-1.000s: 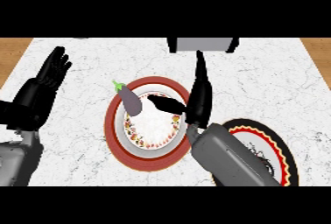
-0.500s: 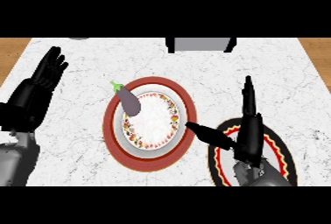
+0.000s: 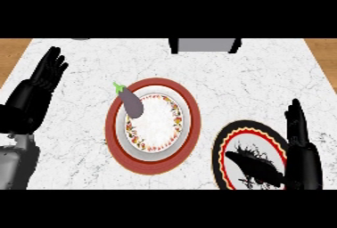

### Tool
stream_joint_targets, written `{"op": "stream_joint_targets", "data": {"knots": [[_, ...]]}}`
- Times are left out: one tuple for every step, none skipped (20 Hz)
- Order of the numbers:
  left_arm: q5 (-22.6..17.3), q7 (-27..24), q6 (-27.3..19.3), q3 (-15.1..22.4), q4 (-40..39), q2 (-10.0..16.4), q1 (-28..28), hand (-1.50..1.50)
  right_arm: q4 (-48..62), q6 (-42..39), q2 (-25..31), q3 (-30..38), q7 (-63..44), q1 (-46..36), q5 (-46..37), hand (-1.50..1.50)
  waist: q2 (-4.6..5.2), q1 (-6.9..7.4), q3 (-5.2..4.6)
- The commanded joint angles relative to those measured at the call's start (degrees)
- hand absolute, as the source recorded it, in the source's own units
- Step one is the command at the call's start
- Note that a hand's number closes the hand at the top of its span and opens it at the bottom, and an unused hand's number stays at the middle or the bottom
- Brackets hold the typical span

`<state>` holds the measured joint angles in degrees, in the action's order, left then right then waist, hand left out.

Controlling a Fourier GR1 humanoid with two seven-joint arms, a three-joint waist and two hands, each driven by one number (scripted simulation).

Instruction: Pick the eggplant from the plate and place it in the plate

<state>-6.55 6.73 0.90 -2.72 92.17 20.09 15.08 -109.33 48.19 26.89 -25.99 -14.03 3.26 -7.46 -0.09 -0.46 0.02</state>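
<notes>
The right hand point(image 3: 299, 147) is held open with fingers straight, clamped on nothing, over the black plate point(image 3: 227, 151). The eggplant point(image 3: 133, 103) is seen well to that hand's left, lying on the upper-left rim of the red plate point(image 3: 187, 104). This fits either stage: a pick pending or a placement made. The left hand point(image 3: 41, 82) rests open at the far left.

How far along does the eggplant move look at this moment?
The eggplant lies on the upper left of the red-rimmed plate; the black plate holds no eggplant. Neither hand holds anything: the right hand is open over the black plate, and the left hand rests open at the left edge. This fits either the eggplant awaiting pickup from the red-rimmed plate or already set down on it.
</notes>
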Motion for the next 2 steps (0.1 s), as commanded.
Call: {"op": "stream_joint_targets", "data": {"knots": [[0.0, -1.7, 2.7, -1.5, -0.7, 0.5, -0.7, 0.00, -0.3, -2.7, 0.9, 3.8, 7.8, 6.6, 2.3, -1.50, 0.04, 0.10, 0.00], [-1.0, 2.2, 2.3, -2.9, -1.0, 1.7, 2.5, 0.00, -2.9, -1.7, 2.5, 4.3, 2.9, 6.2, -1.3, -1.50, 0.02, 0.00, -0.02]]}}
